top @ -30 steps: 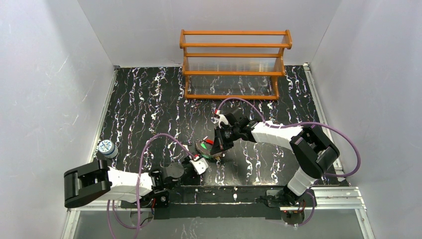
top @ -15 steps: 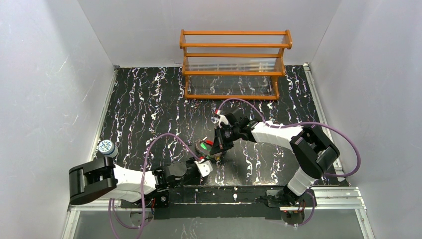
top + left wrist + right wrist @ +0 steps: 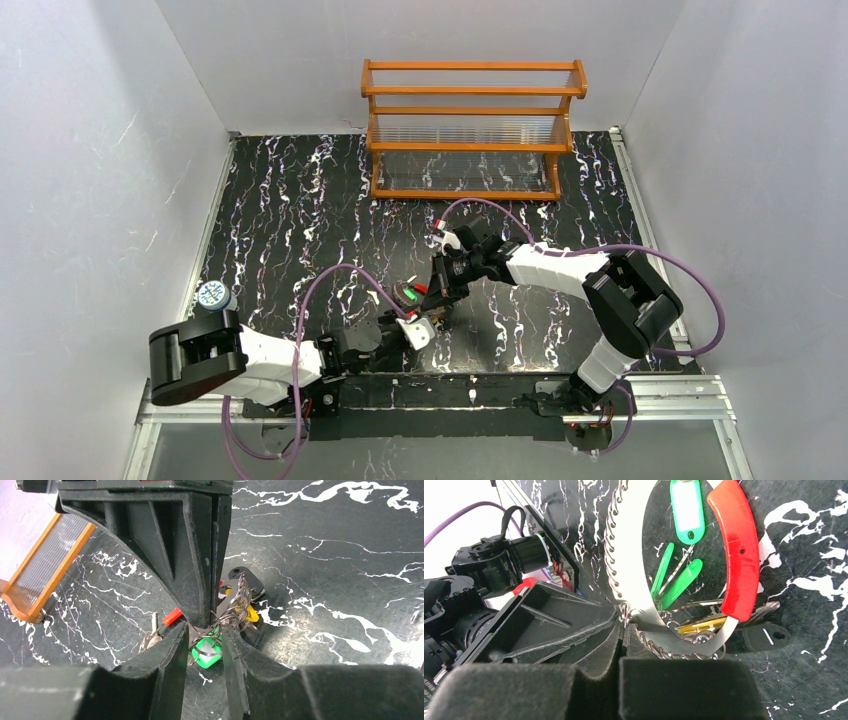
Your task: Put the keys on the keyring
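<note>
keyring (image 3: 739,555) pinched in right claw (image 3: 622,640), green keys (image 3: 674,580) showing through loop; left claw (image 3: 205,635) narrow, wire rings (image 3: 235,615) in gap.

rack (image 3: 470,130): orange wooden, two-tier, far edge | tabletop (image 3: 300,200): black, white-veined | round blue-white object (image 3: 212,295): left edge
</note>
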Robot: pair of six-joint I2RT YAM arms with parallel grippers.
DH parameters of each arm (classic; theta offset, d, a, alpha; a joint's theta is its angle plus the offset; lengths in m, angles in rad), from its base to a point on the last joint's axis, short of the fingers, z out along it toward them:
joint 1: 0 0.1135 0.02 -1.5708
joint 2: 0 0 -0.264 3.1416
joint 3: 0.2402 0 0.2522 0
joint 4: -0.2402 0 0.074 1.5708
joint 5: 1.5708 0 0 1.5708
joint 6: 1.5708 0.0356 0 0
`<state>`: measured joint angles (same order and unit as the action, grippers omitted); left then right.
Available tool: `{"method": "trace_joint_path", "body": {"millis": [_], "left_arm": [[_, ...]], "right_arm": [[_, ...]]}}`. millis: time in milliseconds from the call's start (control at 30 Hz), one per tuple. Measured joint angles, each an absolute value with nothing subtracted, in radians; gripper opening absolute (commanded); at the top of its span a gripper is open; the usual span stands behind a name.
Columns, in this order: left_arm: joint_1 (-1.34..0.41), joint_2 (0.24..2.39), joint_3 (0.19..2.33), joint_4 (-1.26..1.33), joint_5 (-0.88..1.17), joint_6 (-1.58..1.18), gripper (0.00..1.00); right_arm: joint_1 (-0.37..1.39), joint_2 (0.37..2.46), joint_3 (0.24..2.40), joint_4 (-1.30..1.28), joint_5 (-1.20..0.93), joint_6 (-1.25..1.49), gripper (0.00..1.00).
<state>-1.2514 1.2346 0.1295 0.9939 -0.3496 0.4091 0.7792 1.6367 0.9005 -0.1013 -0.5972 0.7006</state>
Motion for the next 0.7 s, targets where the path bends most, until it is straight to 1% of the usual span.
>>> {"method": "trace_joint_path", "body": {"millis": [167, 467, 700], "left_arm": [[-1.254, 1.263, 0.131, 1.007, -0.388, 0.413, 0.25], [-1.262, 1.258, 0.126, 1.032, -0.451, 0.409, 0.11], [-1.26, 1.219, 0.092, 1.019, -0.521, 0.406, 0.04]], "right_arm": [[0.774, 1.637, 0.9, -0.1, -0.603, 0.708, 0.01], [0.76, 1.622, 0.9, -0.087, -0.601, 0.712, 0.01], [0.757, 1.613, 0.9, -0.087, -0.613, 0.719, 0.01]]}}
